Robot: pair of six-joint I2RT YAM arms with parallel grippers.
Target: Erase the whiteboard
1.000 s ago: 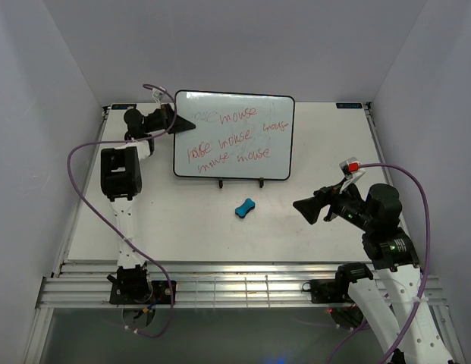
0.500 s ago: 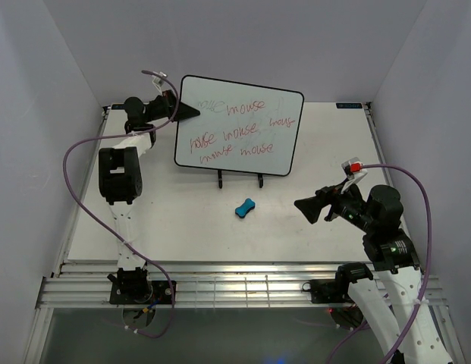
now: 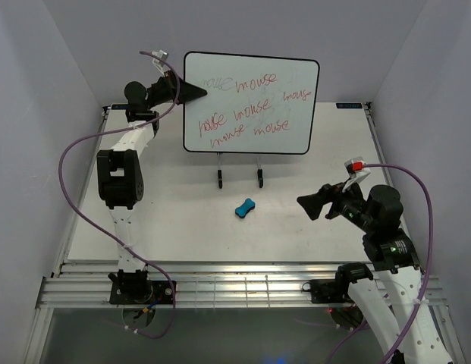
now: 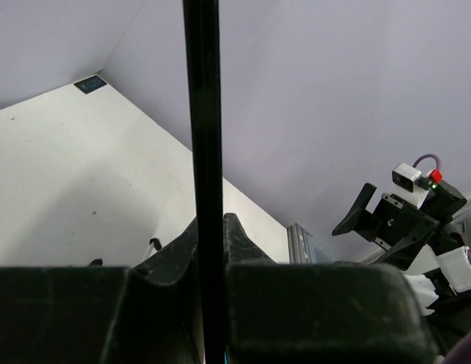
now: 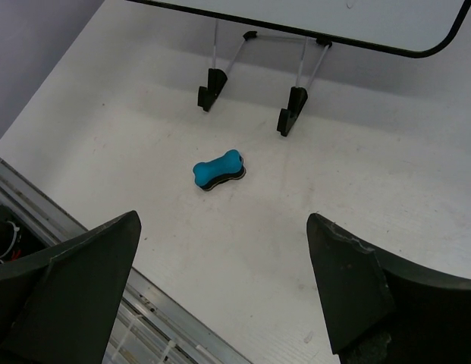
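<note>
Red words (image 3: 250, 111) on whiteboard (image 3: 296, 125) overhead only (edge-on from left wrist)

Black-and-white arms (image 3: 120, 176), purple cables (image 3: 61, 168), red tab (image 3: 356, 164)

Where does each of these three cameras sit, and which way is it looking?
Top external: above, behind the bases, looking down on the white table; left arm and right arm both show.
Left wrist: on the left arm, looking along the left fingers, shut on the glossy white whiteboard's black rim, toward the right arm.
Right wrist: on the right arm, looking down between the open right fingers at the small blue bone-shaped eraser and black wire stand.
Shared: top and right wrist show eraser, stand.
</note>
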